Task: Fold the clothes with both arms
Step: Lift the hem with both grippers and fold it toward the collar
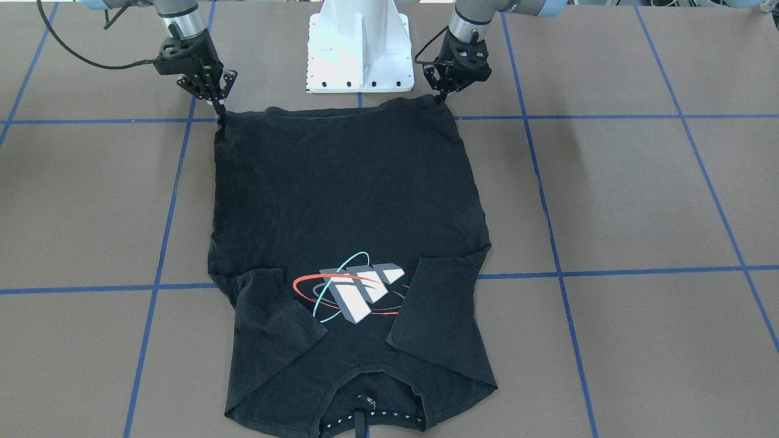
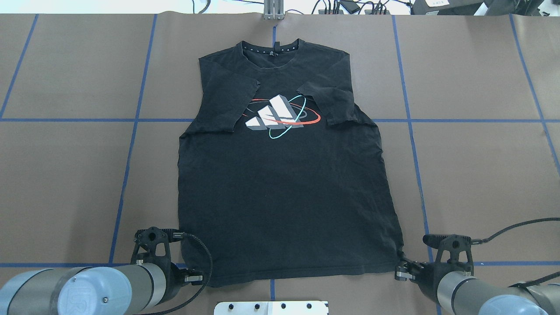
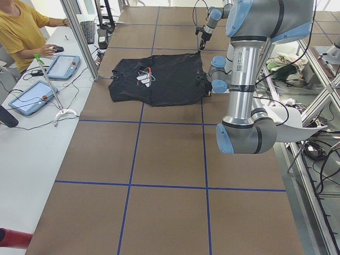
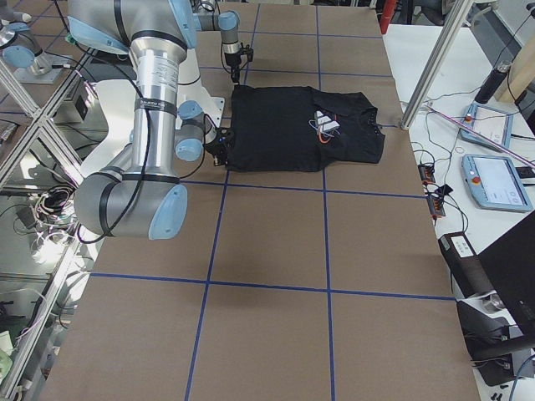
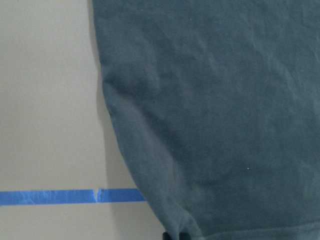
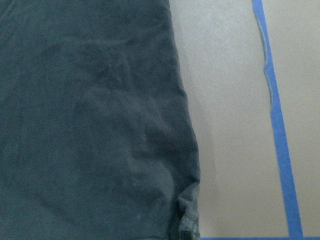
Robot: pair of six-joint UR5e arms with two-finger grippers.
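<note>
Pinching T-shirt (image 1: 347,194) hem corners, left pincer (image 1: 442,100) and right pincer (image 1: 218,108) closed; table (image 1: 639,194) wide either side.

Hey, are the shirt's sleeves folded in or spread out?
Folded in: one sleeve and the other lie across the shirt front, flanking the logo.

Bright even light, soft shadows, wrist views washed-out, hazy

Robotics laboratory. Evidence: two silver-grey jointed robot arms with light blue joint caps (image 3: 247,69) at a white metal pedestal base (image 1: 360,48); a brown tabletop gridded with blue tape (image 3: 170,159); aluminium frame posts (image 3: 79,40); cabled touchscreen control tablets (image 3: 62,66); a seated operator in a yellow shirt (image 3: 21,29) by a black keyboard (image 3: 87,32).
</note>
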